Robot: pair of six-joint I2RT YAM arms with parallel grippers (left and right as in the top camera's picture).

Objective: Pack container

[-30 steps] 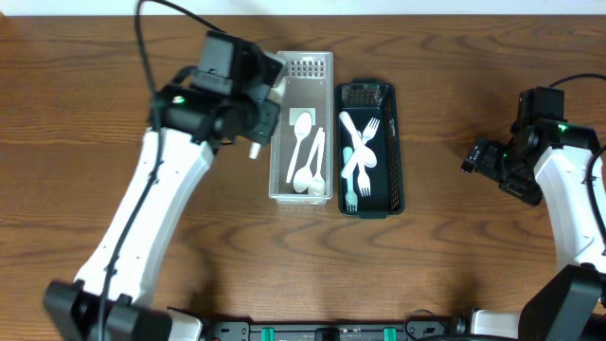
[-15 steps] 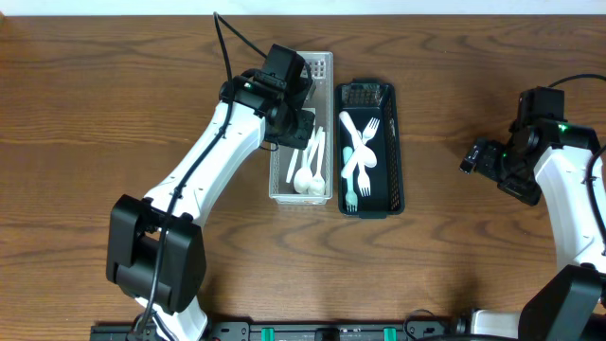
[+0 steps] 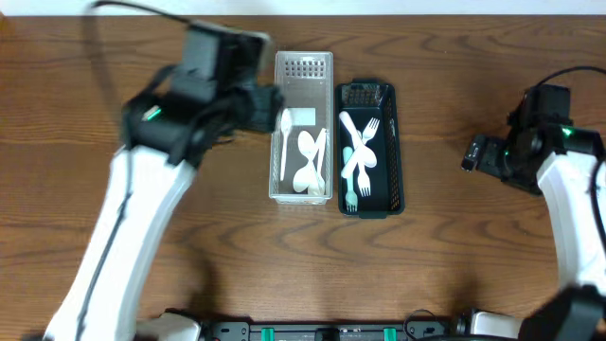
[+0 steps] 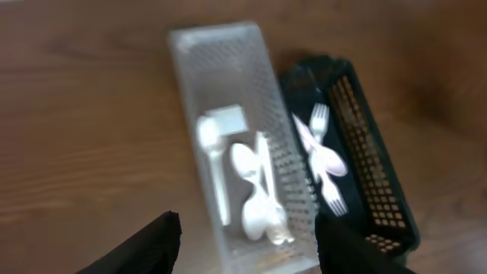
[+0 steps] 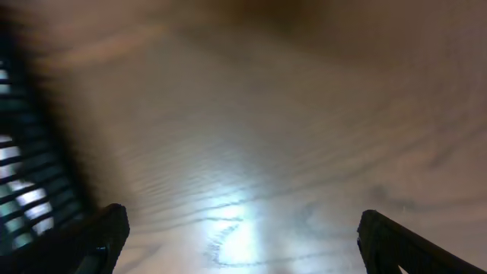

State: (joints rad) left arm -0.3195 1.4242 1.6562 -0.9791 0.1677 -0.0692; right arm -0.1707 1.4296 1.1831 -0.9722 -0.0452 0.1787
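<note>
Wood-grain table [image 3: 208, 246] carries two long trays side by side at its centre: a clear tray [image 3: 301, 197] with white spoons [image 3: 308, 170] and a black tray [image 3: 399, 152] with white forks [image 3: 358, 156]. Both trays run lengthwise away from you, and the cutlery lies roughly along that same axis. Your left gripper [image 4: 249, 224] is much the nearer. It hangs high up, just left of the far half of the clear tray, jaws spread wide and empty. Your right gripper [image 5: 242, 221] sits well apart to the right over bare wood, jaws also apart and holding nothing. The spoons look thin, glossy and overlapped, so a clean pinch would be hard.
</note>
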